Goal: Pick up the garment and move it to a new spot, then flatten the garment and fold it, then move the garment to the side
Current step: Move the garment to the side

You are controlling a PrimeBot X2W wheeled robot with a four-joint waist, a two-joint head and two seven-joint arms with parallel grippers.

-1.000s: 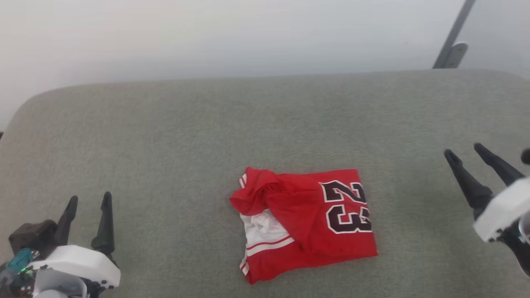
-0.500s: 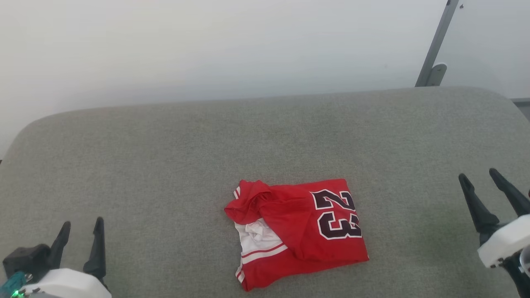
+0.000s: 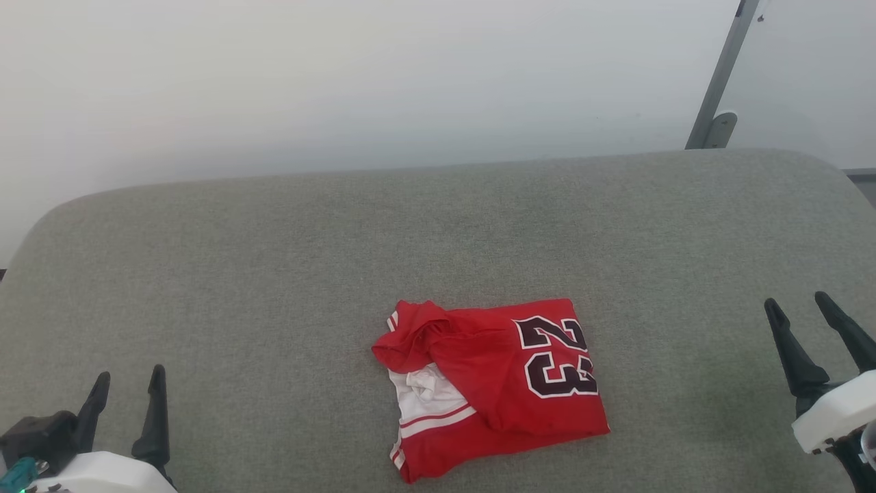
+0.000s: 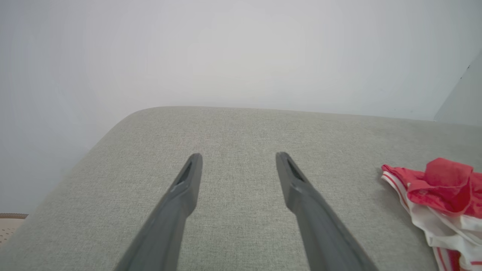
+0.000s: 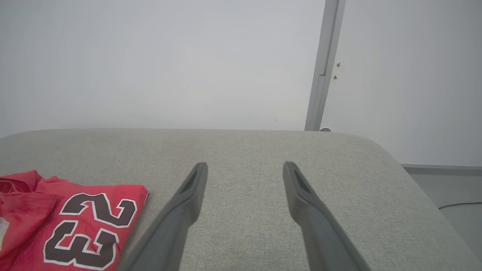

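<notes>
The garment [image 3: 499,383], a red jersey with white sleeve fabric and a black "23", lies folded in a compact bundle near the front middle of the grey cushioned surface [image 3: 274,260]. Its left side is bunched and a white part with red stripes shows. My left gripper [image 3: 130,378] stands open at the lower left, far from the garment, nothing between its fingers. At the lower right my right gripper [image 3: 797,301] is open too and holds nothing. The left wrist view has the garment [image 4: 440,199] at its right edge; the right wrist view has the garment [image 5: 75,222] at lower left.
The grey surface has rounded back corners and ends at a pale wall [image 3: 342,82]. A grey metal post [image 3: 718,89] rises behind the back right corner. A dark cable [image 5: 459,205] lies on the floor to the right.
The camera has tilted, so the whole picture sits lower than a second ago. Both grippers have drawn back toward the bottom corners. The garment lies as before.
</notes>
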